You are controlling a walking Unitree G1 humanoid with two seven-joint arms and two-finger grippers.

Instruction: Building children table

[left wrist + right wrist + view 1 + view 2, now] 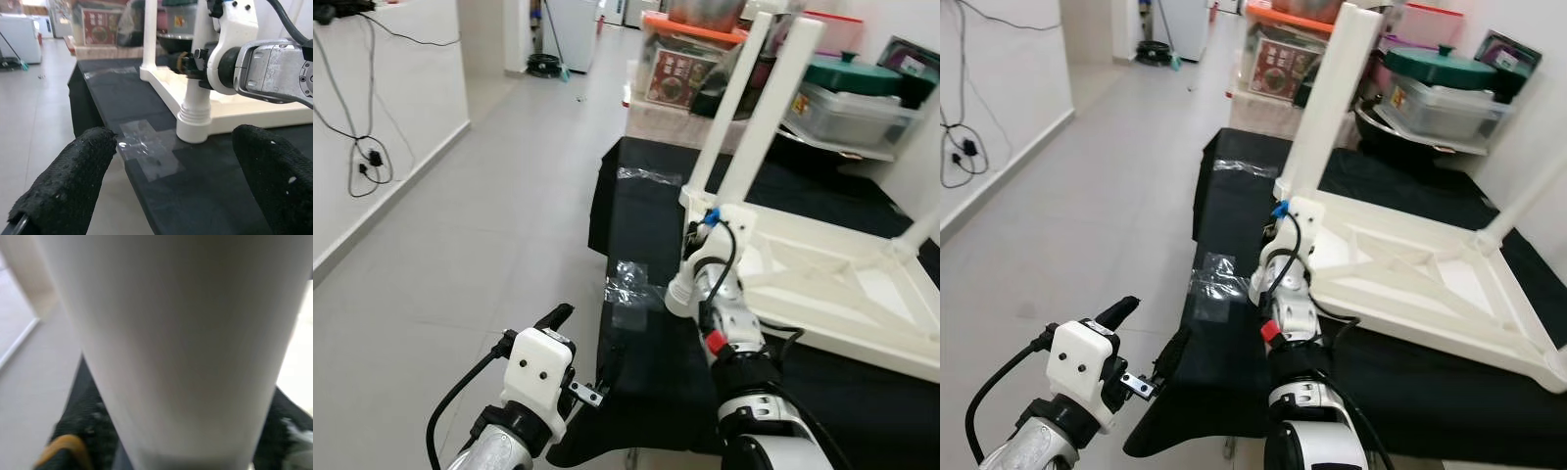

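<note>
The white table (1410, 269) lies upside down on the black counter (1234, 333). The right pincer (697, 240) is clamped on the leg (1327, 103) at the near corner. The left pincer (558, 318) hangs spread apart beside the counter.

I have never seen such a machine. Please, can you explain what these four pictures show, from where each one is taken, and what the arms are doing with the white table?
This is a humanoid robot with two silver arms ending in black two-finger grippers. Two pictures come from cameras in its head, looking down; the other two come from a camera on each wrist.

A white children's table lies upside down on a black-covered surface, with legs pointing up. The right gripper is closed around the near leg, close to where it joins the table corner; its wrist camera sits so close that you see mostly white plastic. The left gripper hangs open off the near edge, holding nothing. Clear tape is stuck on the cloth. Storage boxes stand behind.
</note>
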